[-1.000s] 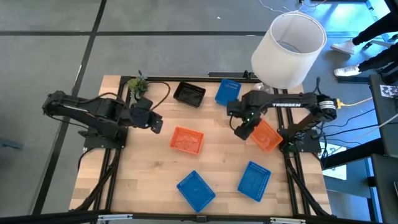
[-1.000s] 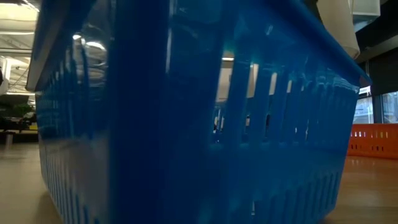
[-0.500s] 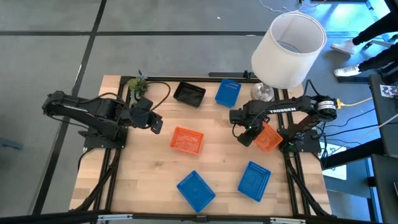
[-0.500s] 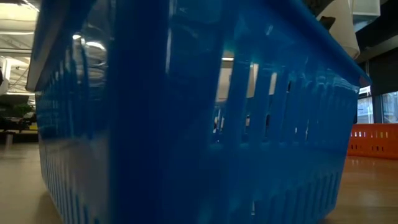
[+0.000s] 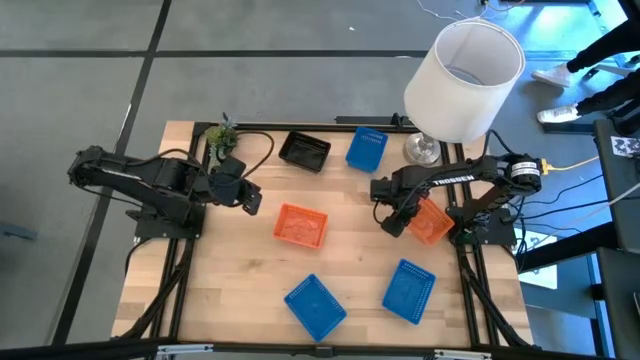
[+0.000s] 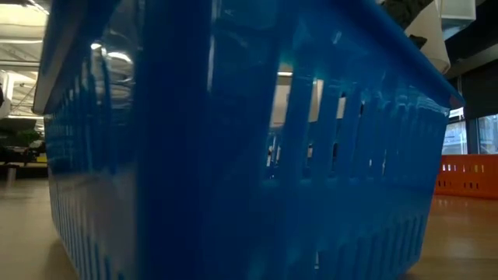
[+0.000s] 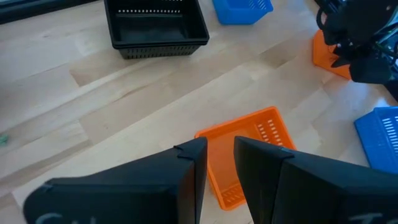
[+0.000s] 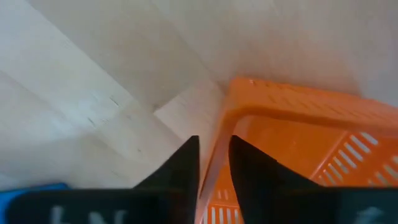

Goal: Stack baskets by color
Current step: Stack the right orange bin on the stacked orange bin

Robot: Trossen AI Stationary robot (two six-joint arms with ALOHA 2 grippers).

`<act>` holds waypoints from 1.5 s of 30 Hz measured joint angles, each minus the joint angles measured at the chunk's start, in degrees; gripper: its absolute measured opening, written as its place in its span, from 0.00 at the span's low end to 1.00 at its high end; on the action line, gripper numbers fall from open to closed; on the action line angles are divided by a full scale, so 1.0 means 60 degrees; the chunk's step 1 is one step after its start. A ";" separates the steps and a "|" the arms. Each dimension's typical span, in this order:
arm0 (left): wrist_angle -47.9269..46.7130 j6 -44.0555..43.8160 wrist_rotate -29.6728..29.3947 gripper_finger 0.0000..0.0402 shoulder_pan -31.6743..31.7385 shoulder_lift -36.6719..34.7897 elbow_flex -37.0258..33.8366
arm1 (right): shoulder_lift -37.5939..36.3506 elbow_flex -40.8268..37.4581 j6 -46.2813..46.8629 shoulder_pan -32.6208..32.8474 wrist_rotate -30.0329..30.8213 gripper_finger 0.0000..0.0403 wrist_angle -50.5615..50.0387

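A big white lampshade (image 5: 464,80) overhangs the far right corner of the wooden tabletop (image 5: 240,270). Baskets lie scattered singly: a black basket (image 5: 304,151) and a blue basket (image 5: 366,147) by the far edge, an orange basket (image 5: 300,225) in the middle, two more blue baskets (image 5: 315,306) (image 5: 408,290) near the front edge, one of which fills the low view. A second orange basket (image 5: 431,220) sits by the right edge.

The right gripper (image 5: 393,214) is down at that basket's inner rim; in the wrist view its fingers (image 8: 186,163) straddle the orange wall (image 8: 219,158), drawn in to a narrow gap and closing on it but not yet pinching it. The left gripper (image 7: 215,163) waits above the left side of the tabletop, its fingers a small gap apart, holding nothing.

Likely risks: the grip will be on one thin corner of the rim, so the basket could swing, tilt or slip when lifted. Carried toward the middle orange basket, it may land skewed and fail to nest.
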 joint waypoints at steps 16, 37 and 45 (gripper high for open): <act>-0.0558 0.1455 0.1071 0.18 -0.0094 0.0351 -0.0194 | 0.0000 0.4661 -0.0052 0.0315 0.0582 0.01 -0.0492; 0.5026 0.2292 0.1994 0.18 -0.0623 0.3244 -0.3895 | 0.0678 0.5894 -0.1508 0.0466 0.0087 0.00 0.3919; 0.7831 0.3034 0.1998 0.18 -0.0451 0.4422 -0.3901 | 0.0678 0.5890 -0.1541 0.0385 0.0080 0.00 0.3893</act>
